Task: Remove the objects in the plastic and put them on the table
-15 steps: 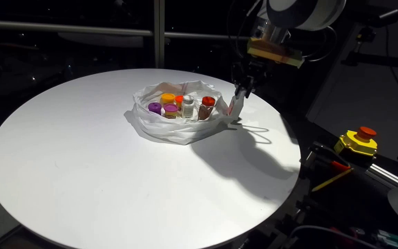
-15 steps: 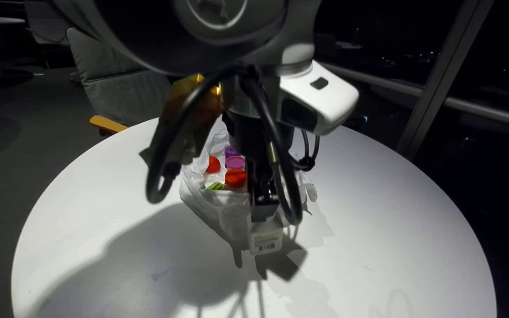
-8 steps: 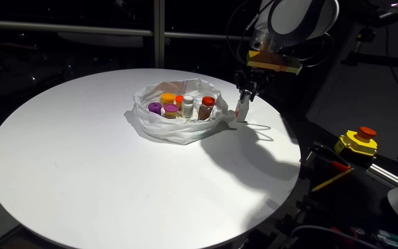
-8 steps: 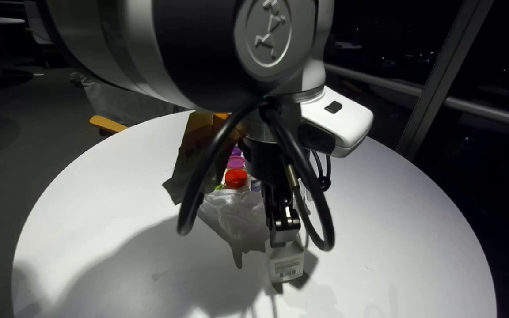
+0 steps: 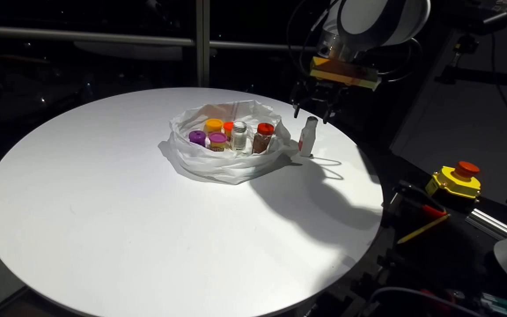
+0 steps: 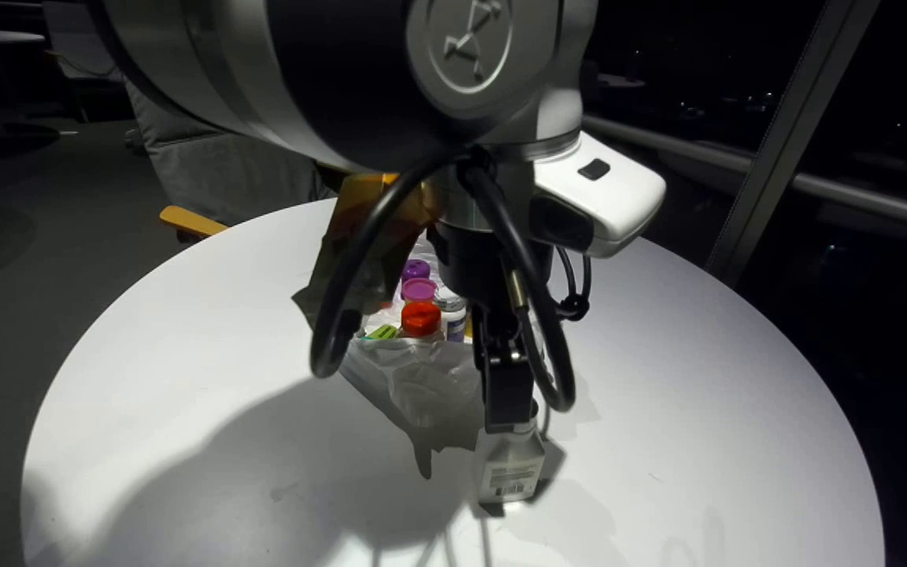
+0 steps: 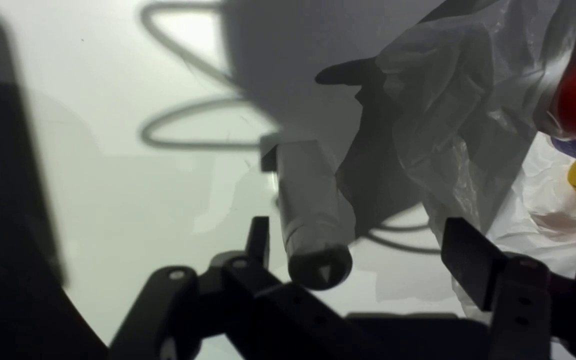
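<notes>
The white bottle (image 5: 307, 140) with a dark cap stands upright on the round white table (image 5: 148, 246), just beside the open plastic bag (image 5: 231, 169). Above it my gripper (image 7: 355, 245) is open, its fingers spread apart around the cap's sides without touching in the wrist view. Inside the bag are a jar with a red lid (image 5: 262, 137), a white jar (image 5: 239, 136), a purple-topped item (image 5: 197, 138) and several tubs, among them a pink-lidded tub (image 5: 218, 140) and a yellow-lidded tub (image 5: 214, 125). A green item (image 6: 382, 332) also shows in the bag.
The bag's crumpled edge (image 7: 448, 125) lies close to the gripper's right finger. Off the table's rim are a yellow stop box with a red button (image 5: 456, 180) and a yellow pencil (image 5: 424, 229). A grey chair (image 6: 217, 173) is beyond the table.
The gripper carried the white bottle away from the bag's edge and lowered it to the table. Its fingers have since opened, leaving the bottle standing.
</notes>
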You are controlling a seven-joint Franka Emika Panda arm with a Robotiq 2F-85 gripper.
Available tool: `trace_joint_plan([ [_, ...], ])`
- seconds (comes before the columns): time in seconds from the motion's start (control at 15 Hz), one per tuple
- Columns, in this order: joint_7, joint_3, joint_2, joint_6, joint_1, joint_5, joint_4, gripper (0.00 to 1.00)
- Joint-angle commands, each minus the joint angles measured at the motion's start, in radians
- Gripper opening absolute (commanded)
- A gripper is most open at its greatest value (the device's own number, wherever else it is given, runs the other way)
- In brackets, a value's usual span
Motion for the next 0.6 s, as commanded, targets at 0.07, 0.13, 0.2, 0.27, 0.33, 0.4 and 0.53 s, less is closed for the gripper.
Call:
trace_joint_plan([
  [0.07, 0.088, -0.017, -0.165, -0.049, 0.060, -0.119, -0.005, 1.00],
  [0.13, 0.107, 0.000, -0.189, -0.074, 0.065, -0.165, 0.011, 1.00],
  [0.2, 0.097, 0.038, -0.197, -0.106, 0.061, -0.178, 0.041, 1.00],
  [0.27, 0.085, 0.070, -0.203, -0.137, 0.057, -0.191, 0.065, 1.00],
  [0.33, 0.063, 0.103, -0.177, -0.166, 0.054, -0.188, 0.109, 1.00],
  [0.4, 0.038, 0.135, -0.167, -0.192, 0.052, -0.173, 0.137, 1.00],
  [0.53, 0.017, 0.176, -0.101, -0.241, 0.053, -0.183, 0.205, 1.00],
])
